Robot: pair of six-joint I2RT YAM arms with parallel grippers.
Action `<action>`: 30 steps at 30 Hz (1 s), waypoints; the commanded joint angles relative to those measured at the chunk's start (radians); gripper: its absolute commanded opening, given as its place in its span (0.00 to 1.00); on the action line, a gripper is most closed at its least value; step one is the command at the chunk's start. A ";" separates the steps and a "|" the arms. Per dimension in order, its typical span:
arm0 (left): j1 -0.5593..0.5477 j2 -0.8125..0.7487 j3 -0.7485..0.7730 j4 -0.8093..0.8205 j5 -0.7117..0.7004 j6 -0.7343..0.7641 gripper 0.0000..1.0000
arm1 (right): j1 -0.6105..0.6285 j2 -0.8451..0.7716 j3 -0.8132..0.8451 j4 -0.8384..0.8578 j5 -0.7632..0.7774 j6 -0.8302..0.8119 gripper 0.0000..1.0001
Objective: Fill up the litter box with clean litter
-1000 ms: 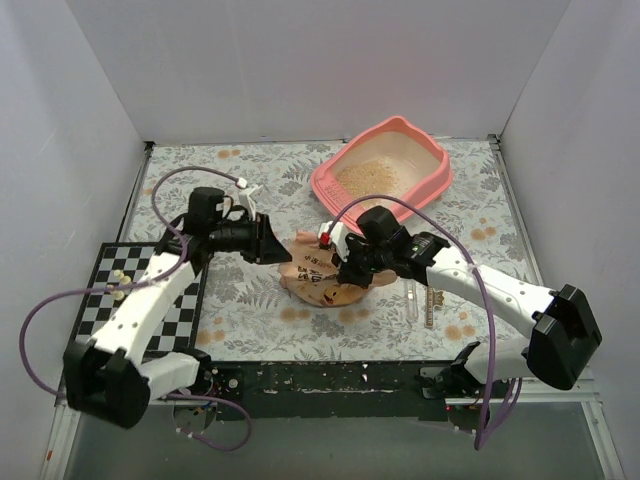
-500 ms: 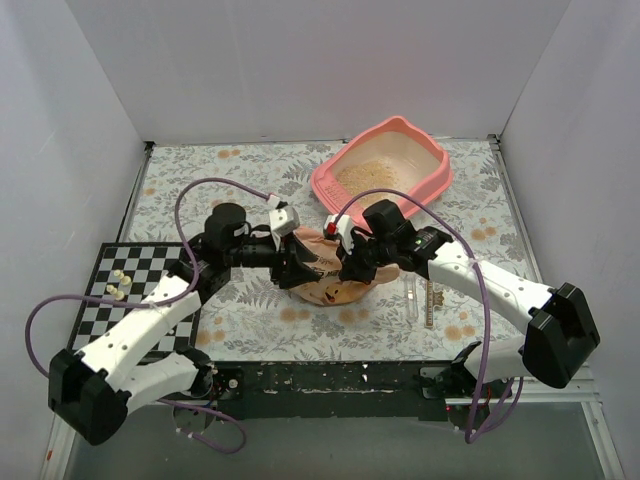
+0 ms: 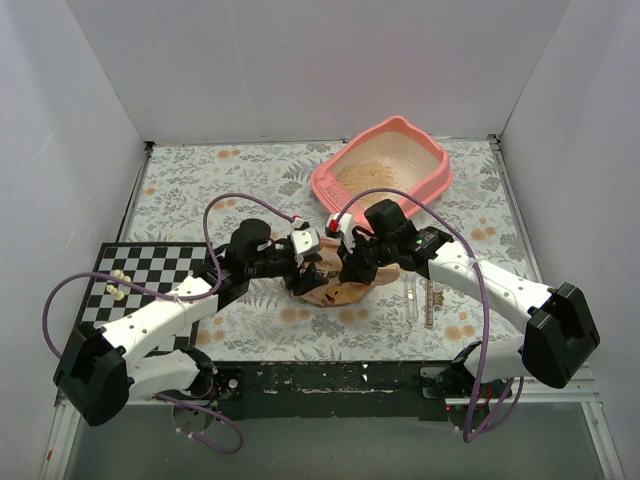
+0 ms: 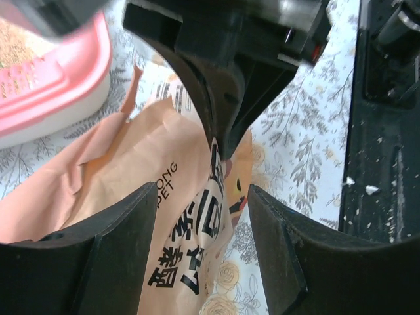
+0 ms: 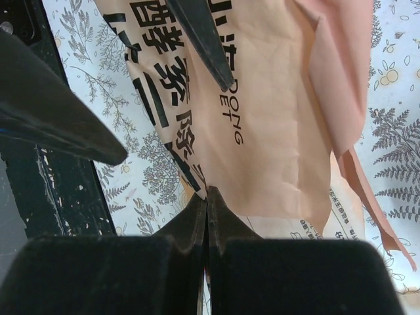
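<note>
The pink litter box (image 3: 428,178) stands at the back right with tan clean litter (image 3: 366,176) in its cream inside; its rim also shows in the left wrist view (image 4: 46,79). An orange-peach printed bag (image 3: 330,288) lies in the middle of the table. My right gripper (image 3: 345,264) is shut on the bag's edge (image 5: 262,118), its fingertips pinched together (image 5: 207,197). My left gripper (image 3: 311,256) is open, and its jaws straddle the bag's printed side (image 4: 190,236) right beside the right gripper. I cannot tell whether it touches the bag.
A black-and-white checkerboard (image 3: 160,275) with a few small pale pieces (image 3: 118,284) lies at the left. A clear narrow object (image 3: 411,296) and a printed strip (image 3: 430,300) lie right of the bag. White walls close in three sides; a black rail runs along the front.
My left arm has shifted a little to the right at the bag, its open jaws now around it. My right gripper has kept hold of the bag, nearly still.
</note>
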 commanded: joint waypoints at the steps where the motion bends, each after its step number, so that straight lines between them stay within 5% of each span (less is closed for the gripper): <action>1: -0.014 0.008 -0.050 0.028 -0.055 0.056 0.57 | -0.003 -0.030 -0.012 -0.004 -0.034 0.025 0.01; 8: -0.016 -0.038 -0.180 0.077 -0.135 0.070 0.55 | -0.026 -0.027 0.004 -0.045 -0.042 0.014 0.01; 10: -0.016 -0.020 -0.171 0.068 -0.147 0.082 0.38 | -0.030 -0.027 0.002 -0.057 -0.040 0.009 0.01; 13: -0.017 0.018 -0.150 0.054 -0.186 0.102 0.00 | -0.030 -0.035 0.002 -0.091 -0.033 -0.008 0.01; 25: -0.013 -0.080 0.030 -0.225 -0.413 0.087 0.00 | -0.020 -0.061 0.028 -0.149 -0.092 -0.129 0.01; 30: -0.014 -0.179 -0.065 -0.218 -0.378 0.009 0.00 | 0.004 0.023 0.063 -0.165 -0.089 -0.143 0.01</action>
